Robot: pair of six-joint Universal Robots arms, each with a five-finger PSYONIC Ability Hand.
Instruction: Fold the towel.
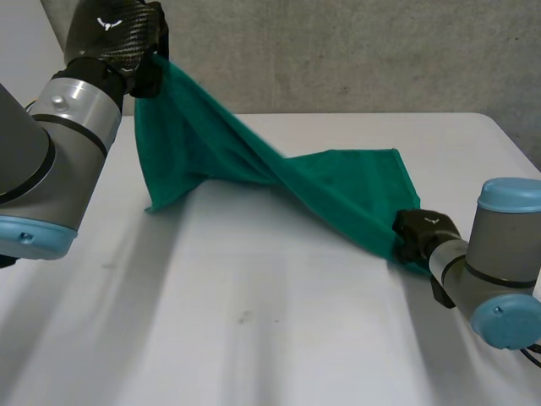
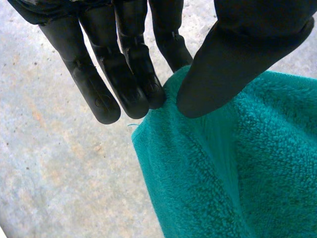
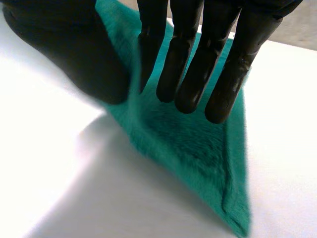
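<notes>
The left hand, raised high over the table's far left corner, pinches one corner of the green towel between straight fingers and thumb. From there the towel hangs with a loose corner low near the white table and runs in a twisted band down toward the right edge. There the right hand, low over the table, holds the towel's near corner between its fingers and thumb.

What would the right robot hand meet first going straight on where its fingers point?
Probably the green towel that the right robot hand pinches, spread just past its fingertips; then the white table. Depth is unclear.
</notes>
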